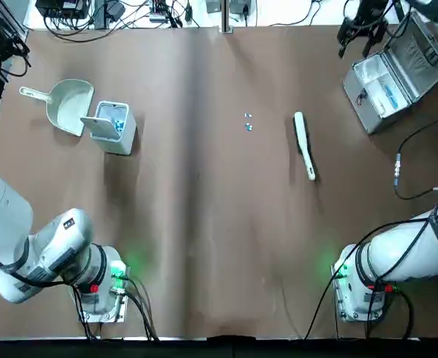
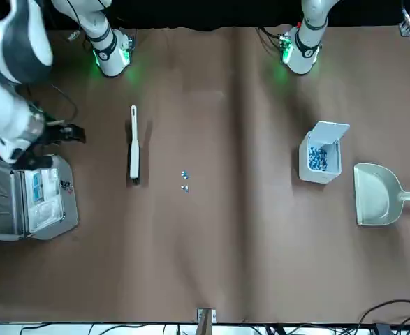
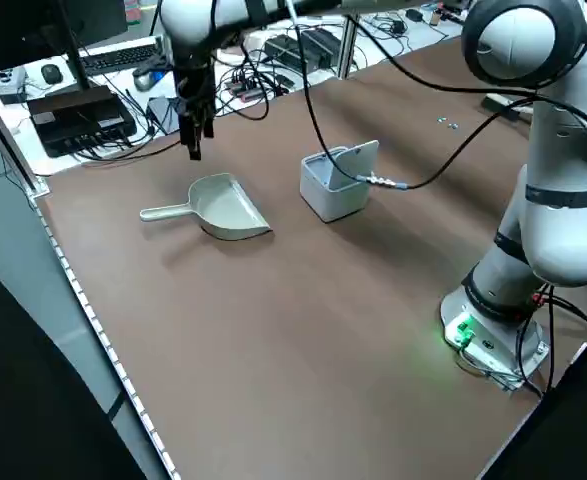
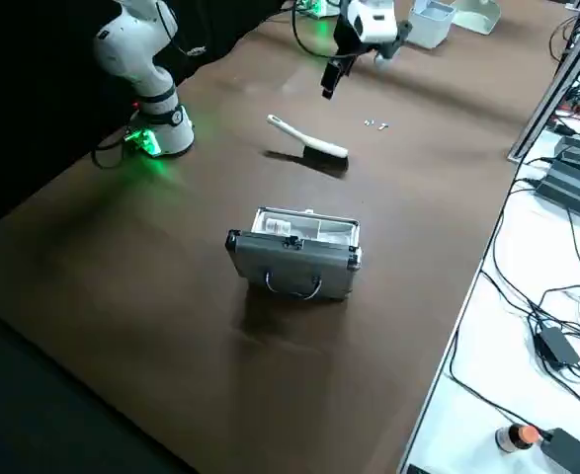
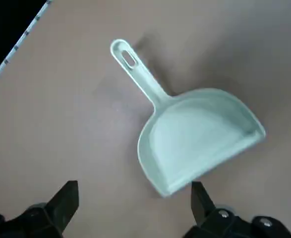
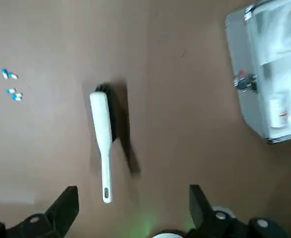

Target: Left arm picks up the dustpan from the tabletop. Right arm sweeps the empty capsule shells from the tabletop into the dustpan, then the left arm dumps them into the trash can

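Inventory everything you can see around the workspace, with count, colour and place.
dustpan: one, pale cream-green, on the table's far left
trash can: one, white, flap open, blue bits inside, right of the dustpan
capsule shells: a few, blue and white, mid-table
brush: one, white handle, black bristles, right of the shells
hinged case: one, silver, open, far right
cables: several, black, beyond the far edge
left gripper: one, black, open, above the table's far left
right gripper: one, black, open, above the table's far right
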